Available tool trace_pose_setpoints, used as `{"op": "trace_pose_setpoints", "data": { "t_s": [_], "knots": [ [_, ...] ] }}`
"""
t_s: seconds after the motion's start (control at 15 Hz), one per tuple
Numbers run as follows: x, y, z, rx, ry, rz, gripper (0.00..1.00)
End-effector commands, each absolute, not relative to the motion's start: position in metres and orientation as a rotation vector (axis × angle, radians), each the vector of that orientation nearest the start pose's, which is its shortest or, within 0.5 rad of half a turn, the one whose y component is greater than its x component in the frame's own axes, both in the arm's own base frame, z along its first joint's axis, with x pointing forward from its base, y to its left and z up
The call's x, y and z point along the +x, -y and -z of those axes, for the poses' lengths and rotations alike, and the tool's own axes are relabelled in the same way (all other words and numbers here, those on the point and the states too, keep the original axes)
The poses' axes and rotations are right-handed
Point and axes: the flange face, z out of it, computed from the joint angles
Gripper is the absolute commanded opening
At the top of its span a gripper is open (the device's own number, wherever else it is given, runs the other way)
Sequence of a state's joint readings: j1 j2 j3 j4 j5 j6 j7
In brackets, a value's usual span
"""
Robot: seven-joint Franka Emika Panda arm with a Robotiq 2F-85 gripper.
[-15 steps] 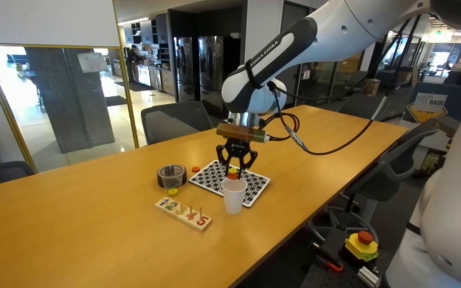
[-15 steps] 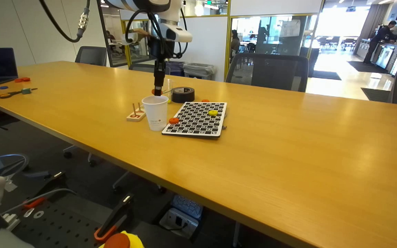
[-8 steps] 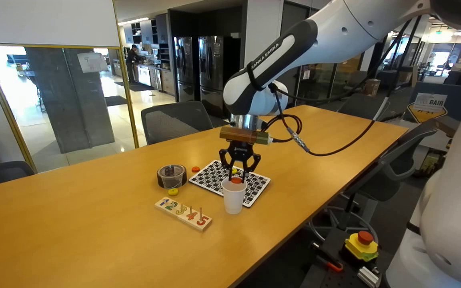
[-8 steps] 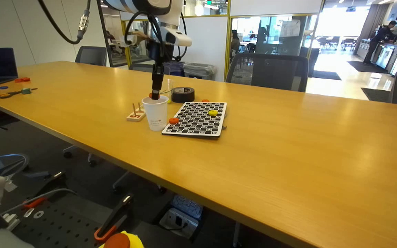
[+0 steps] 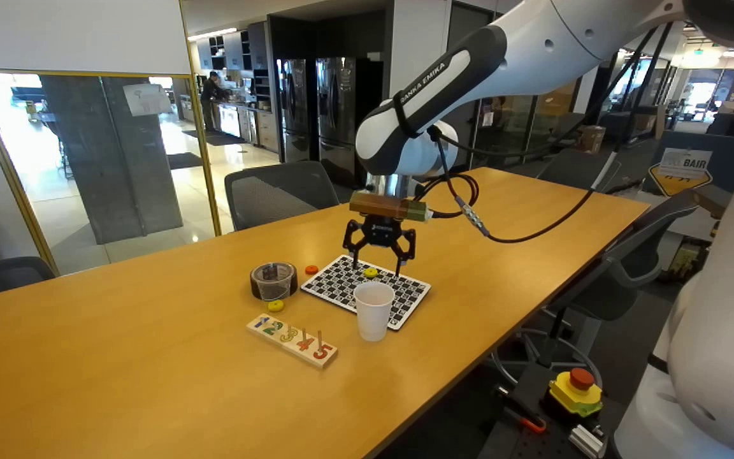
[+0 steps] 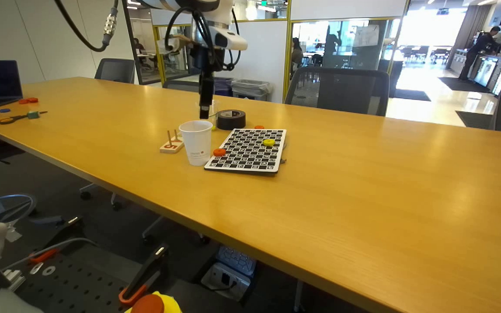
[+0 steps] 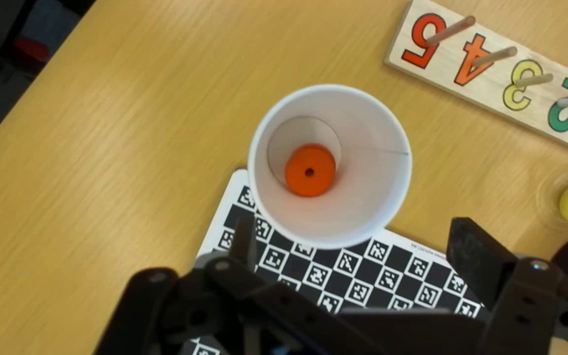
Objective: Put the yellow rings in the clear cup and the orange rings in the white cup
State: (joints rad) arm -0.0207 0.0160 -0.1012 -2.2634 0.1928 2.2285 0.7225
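Apparently the orange step is part done: one orange ring [image 7: 309, 170] lies inside the white cup [image 5: 373, 322], the gripper [image 5: 376, 270] spread apart and empty, raised near it. Next probably calls for pinching another orange ring [image 6: 219, 152], just beside that cup.

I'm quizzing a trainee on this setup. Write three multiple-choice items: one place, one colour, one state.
1. Relative to the opaque white tapered cup, the small round orange ring in the wrist view is
A) beside
B) inside
C) beneath

2. The numeral 5 on the pale wooden pegboard is
A) red
B) green
C) blue

3. The black two-fingered pincer is
A) shut
B) gripping a ring
C) open

1 B: it shows within the cup's rim.
2 A: its painted strokes are red.
3 C: its jaws stand wide apart.
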Motion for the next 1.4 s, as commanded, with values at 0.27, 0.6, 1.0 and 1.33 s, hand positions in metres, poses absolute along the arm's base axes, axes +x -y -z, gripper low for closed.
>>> {"op": "trace_pose_setpoints", "data": {
  "t_s": [0.27,0.6,1.0,1.33],
  "knots": [
    [0.582,0.110,-0.358,-2.826,-1.194,-0.006,1.00],
    [0.624,0.129,-0.311,-2.885,-1.198,-0.012,1.00],
    [0.651,0.143,-0.275,-2.882,-1.319,0.060,1.00],
    [0.654,0.151,-0.261,-2.844,-1.444,0.127,1.00]
  ]
}}
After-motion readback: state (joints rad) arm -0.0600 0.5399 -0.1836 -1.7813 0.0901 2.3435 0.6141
